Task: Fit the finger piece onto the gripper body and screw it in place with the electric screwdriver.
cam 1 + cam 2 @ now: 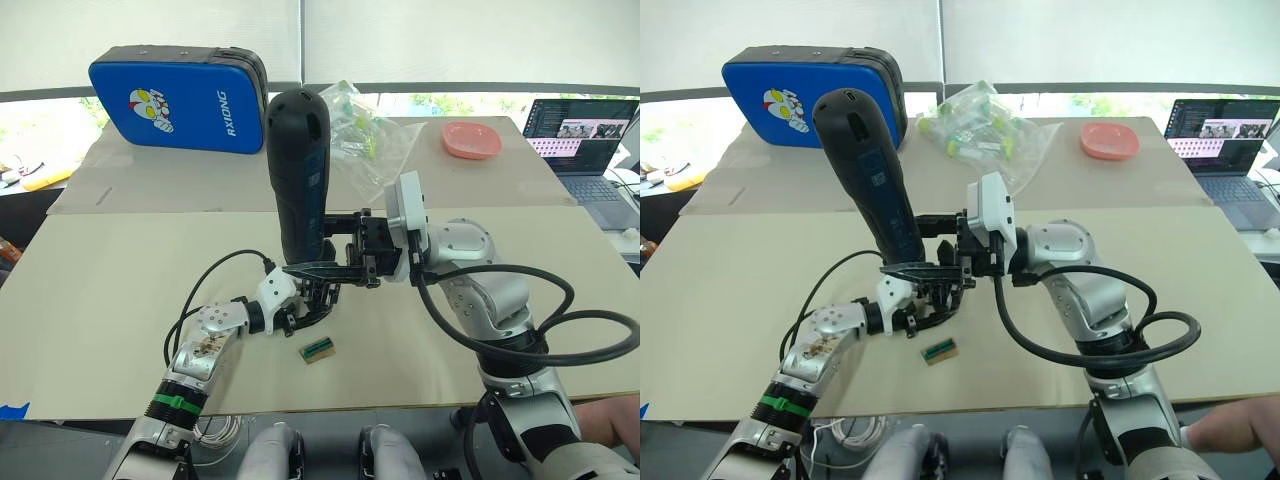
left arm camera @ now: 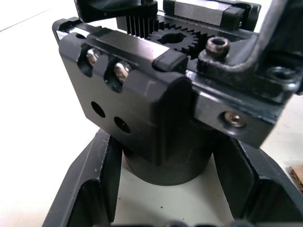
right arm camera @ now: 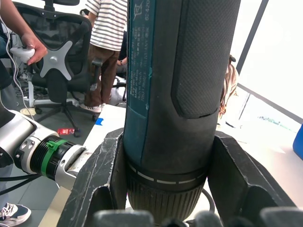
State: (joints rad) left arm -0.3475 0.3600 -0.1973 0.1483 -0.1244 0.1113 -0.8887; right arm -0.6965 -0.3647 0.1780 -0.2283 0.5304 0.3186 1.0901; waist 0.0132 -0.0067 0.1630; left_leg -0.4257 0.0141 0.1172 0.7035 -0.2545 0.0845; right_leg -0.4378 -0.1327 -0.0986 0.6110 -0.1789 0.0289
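Both of my hands are busy over the middle of the worktop (image 1: 100, 300). My left hand (image 1: 300, 308) is clamped on the round base of the gripper body (image 2: 156, 118), its fingers (image 2: 90, 189) on either side of the base, so the mechanism stands steady just above the surface with its screw heads and gear facing up where a bit can reach them. My right hand (image 1: 345, 262) is closed around the lower barrel of the electric screwdriver (image 1: 298, 170), which I hold nearly upright with its rounded end high and its tip coming down onto the gripper body; that stance should let me press straight along a screw. A pointed black piece juts out sideways at the meeting point, which is a finger of my right hand; I cannot tell if the finger piece is fully seated. Just beside my left hand lies a small tan-and-green block (image 1: 319, 350), close enough to nudge if I lower the body. Well behind are a blue case (image 1: 170, 100), a clear plastic bag (image 1: 365, 135), a pink dish (image 1: 471, 140) and a laptop (image 1: 585, 135), none in my way.
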